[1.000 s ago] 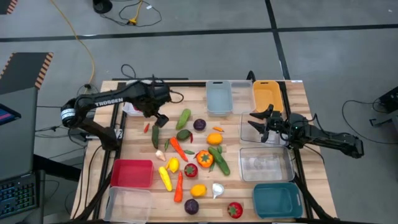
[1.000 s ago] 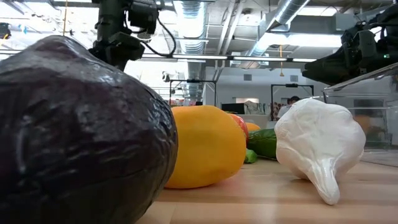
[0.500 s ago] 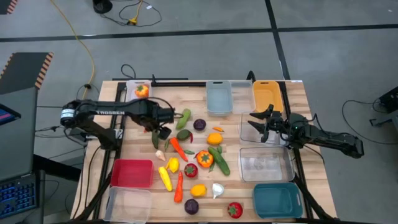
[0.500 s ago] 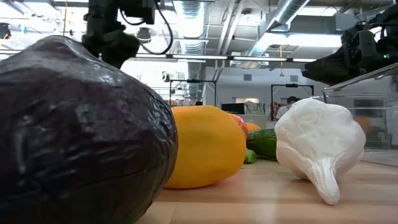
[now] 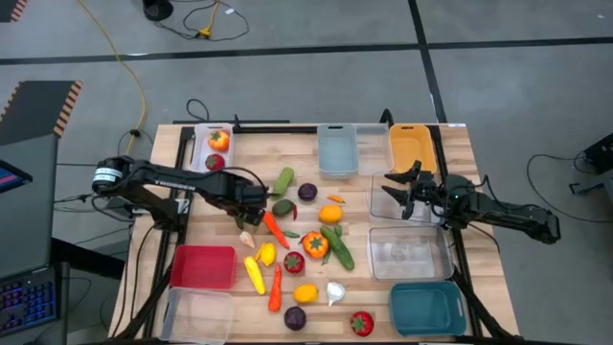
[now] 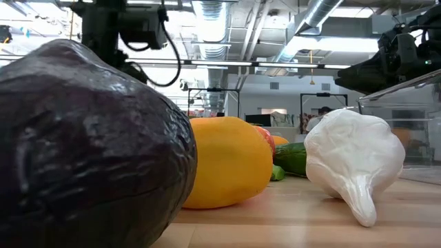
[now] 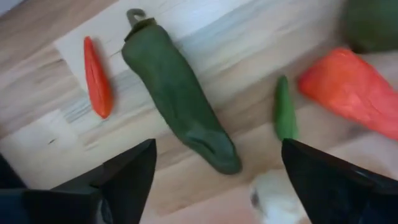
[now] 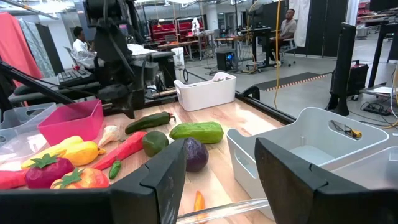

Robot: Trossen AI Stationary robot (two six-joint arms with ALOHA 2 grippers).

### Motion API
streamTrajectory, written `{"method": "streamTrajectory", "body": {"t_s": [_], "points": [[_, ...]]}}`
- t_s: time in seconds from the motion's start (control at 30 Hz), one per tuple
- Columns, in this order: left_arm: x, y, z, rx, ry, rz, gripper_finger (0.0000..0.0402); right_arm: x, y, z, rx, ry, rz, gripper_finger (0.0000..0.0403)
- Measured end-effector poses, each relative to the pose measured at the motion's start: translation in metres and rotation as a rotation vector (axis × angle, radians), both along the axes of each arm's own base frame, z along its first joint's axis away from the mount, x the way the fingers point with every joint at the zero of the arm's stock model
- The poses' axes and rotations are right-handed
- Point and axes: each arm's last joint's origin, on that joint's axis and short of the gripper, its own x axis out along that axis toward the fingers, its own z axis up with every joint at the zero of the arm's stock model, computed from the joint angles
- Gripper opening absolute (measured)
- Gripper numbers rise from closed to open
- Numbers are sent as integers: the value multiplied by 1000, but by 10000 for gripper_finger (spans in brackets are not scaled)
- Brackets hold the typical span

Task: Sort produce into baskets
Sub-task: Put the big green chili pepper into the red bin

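Note:
My left gripper [image 5: 247,203] is open and hangs over the left part of the produce pile. In the left wrist view its fingers [image 7: 217,155] stand on either side of the blunt end of a dark green pepper [image 7: 177,102] that lies on the table. Around the pepper lie a small red chili [image 7: 97,78], a small green chili [image 7: 283,112], an orange-red long pepper [image 7: 351,93] and white garlic [image 7: 273,196]. My right gripper [image 5: 400,188] is open and empty over a clear basket [image 5: 395,205] at the right; it also shows in the right wrist view [image 8: 221,162].
A white basket [image 5: 200,151] at far left holds two tomatoes. A pale grey basket [image 5: 337,151] and an orange-yellow one [image 5: 412,146] stand at the far edge. A clear [image 5: 410,254] and a teal basket [image 5: 426,309] stand right. A red [image 5: 203,266] and a clear one [image 5: 198,311] stand near left.
My left gripper has swung from beside the white basket toward the table's near edge and has come down over the dark green pepper. The white basket, hidden by the arm before, now shows with its two tomatoes.

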Motion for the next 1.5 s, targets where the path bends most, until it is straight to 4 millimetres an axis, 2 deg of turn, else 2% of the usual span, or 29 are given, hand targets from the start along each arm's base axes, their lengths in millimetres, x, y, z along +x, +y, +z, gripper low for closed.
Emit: {"method": "streamTrajectory", "body": {"t_s": [0.2, 0.43, 0.77, 1.1, 1.3, 1.5], "points": [[-9, 0, -18, 31, 26, 31, 274, 0, 0, 0, 0, -1, 0, 218], [-13, 1, -36, 40, -20, 36, 242, 0, 0, 0, 0, -1, 0, 218], [-18, 5, -50, 36, -53, 56, 190, 0, 0, 0, 0, -1, 0, 218], [-15, 5, -49, 43, -73, -1, 116, 0, 0, 0, 0, -1, 0, 218], [-3, 6, -36, 58, -115, -68, 116, 0, 0, 0, 0, -1, 0, 218], [13, 6, -11, 53, -158, -189, 120, 0, 0, 0, 0, -1, 0, 218]]}}
